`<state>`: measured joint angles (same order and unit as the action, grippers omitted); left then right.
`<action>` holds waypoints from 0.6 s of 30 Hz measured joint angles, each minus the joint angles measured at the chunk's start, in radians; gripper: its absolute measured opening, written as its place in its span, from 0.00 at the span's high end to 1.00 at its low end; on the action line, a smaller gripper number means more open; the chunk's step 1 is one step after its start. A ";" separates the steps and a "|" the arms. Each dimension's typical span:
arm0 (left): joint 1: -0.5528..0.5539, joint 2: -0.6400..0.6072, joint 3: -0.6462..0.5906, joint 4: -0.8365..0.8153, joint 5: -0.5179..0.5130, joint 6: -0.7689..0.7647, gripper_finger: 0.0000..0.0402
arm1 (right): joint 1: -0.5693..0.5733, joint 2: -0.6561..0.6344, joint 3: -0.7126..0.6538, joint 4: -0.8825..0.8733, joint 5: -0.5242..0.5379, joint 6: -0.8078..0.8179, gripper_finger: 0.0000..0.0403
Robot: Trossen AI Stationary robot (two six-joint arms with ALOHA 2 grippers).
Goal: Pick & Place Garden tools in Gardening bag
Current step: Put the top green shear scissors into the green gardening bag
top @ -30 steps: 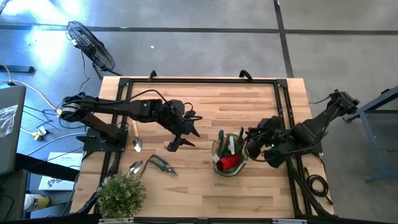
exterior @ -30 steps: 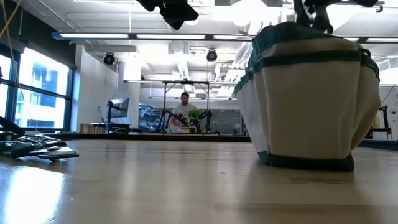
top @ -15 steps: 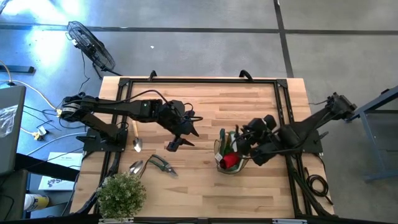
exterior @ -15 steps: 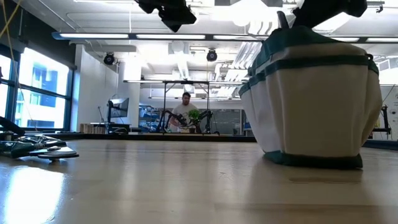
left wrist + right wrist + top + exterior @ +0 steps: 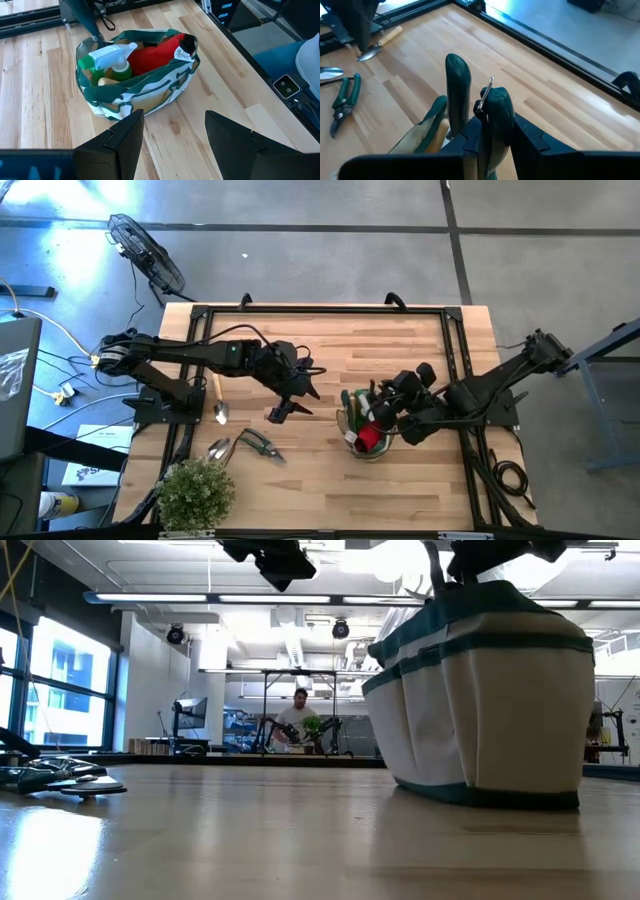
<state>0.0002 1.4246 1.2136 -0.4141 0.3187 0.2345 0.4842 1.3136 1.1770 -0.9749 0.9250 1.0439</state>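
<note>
Pale butcher-block planks make up the table [image 5: 330, 350], which is framed by a black rail and set on a grey concrete floor, with a workshop and a seated person [image 5: 296, 720] seen far behind in the low view. Near the table's right-centre the bag [image 5: 362, 425] is found, already loaded with a green spray bottle [image 5: 111, 59] and a red piece [image 5: 157, 52]. The right hand [image 5: 479, 107] is held narrow above the bag's mouth, clamped on a pair of green-handled pruners [image 5: 458, 92] that is already lowered in. The left hand [image 5: 288, 392] is parked over the table's middle, half open and empty, well apart from the bag. Near the table's left edge a wooden-handled trowel [image 5: 219, 396], a silver scoop [image 5: 217, 449] and a second pair of pruners [image 5: 261, 445] are left lying, beside a potted plant [image 5: 196, 492]. Trouble is judged likeliest at the release: the bag is soft and appears to lean in the low view, so it could be pushed over or dragged if the tool is pressed against the rim. The pruners could also be caught on the spray bottle's head.
</note>
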 joint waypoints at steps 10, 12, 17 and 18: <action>0.000 0.000 0.000 -0.001 0.000 -0.003 0.49 | -0.040 0.080 0.000 0.012 0.068 -0.032 0.87; 0.000 0.000 0.000 -0.005 0.001 -0.003 0.49 | -0.047 0.103 0.000 0.036 0.071 -0.059 0.87; 0.000 0.000 0.000 -0.008 0.001 -0.003 0.49 | -0.056 0.129 0.000 0.117 0.061 -0.140 0.87; 0.000 0.000 0.000 -0.008 0.001 -0.003 0.49 | -0.056 0.130 0.000 0.130 0.054 -0.153 0.87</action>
<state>0.0002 1.4246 1.2134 -0.4225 0.3195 0.2314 0.4282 1.4433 1.1770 -0.8447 0.9787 0.8912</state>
